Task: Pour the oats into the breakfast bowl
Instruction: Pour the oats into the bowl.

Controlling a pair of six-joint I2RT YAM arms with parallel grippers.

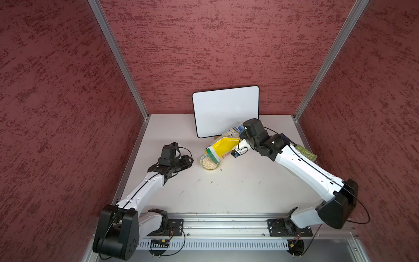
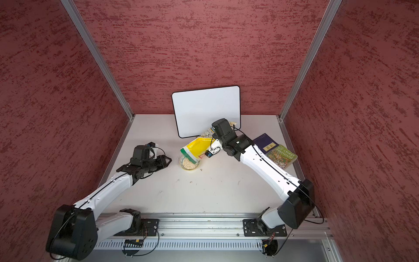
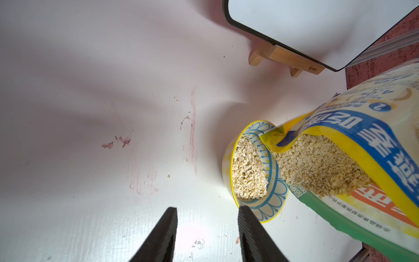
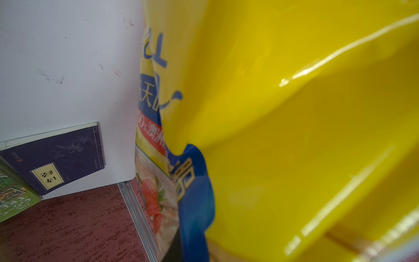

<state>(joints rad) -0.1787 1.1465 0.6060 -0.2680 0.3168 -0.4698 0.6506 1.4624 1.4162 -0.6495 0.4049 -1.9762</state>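
The right gripper (image 1: 237,147) is pinching the yellow pouch (image 1: 223,145), though the plastic is hiding its fingers. It is holding the pouch tilted above the middle of the desk (image 1: 238,188), with the open mouth down over the breakfast bowl (image 3: 273,203). The oats (image 3: 248,172) are lying heaped in the bowl, and more are showing inside the pouch mouth. The left gripper (image 3: 207,212) is hovering just beside the bowl, jaws spread and empty. A whiteboard (image 1: 226,111) is leaning at the far edge, and two books (image 2: 280,155) are lying by the right edge.
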